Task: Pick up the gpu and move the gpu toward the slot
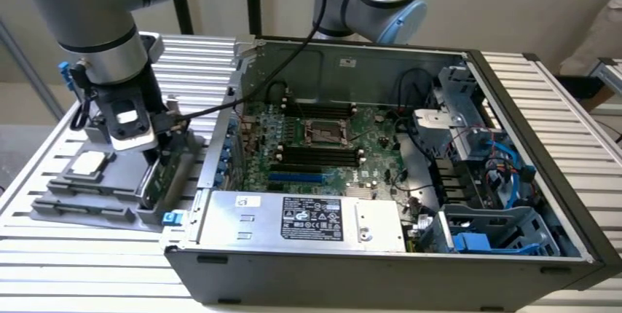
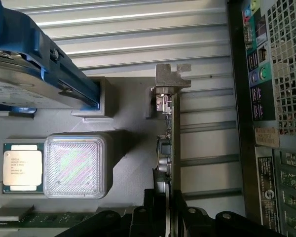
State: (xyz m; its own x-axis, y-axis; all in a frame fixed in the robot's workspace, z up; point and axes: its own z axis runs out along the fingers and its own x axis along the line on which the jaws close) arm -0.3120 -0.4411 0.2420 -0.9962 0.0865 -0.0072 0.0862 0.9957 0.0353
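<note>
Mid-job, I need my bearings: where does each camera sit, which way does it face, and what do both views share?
Exterior view: raised off the arm, looking down into the open computer case and the grey tray on the exterior view's left; the arm and gripper show.
Wrist view: on the wrist, looking down along the gripper at the gpu, edge-on in the tray; the gripper's dark end shows.
Shared: gpu, tray, CPU chip, the case.

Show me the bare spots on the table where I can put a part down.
Free: the ribbed table on the camera's side of the gray holder, and the strip on the exterior view's right of the case. Crowded: the holder, with the gpu and the chip, and the case's inside.
</note>
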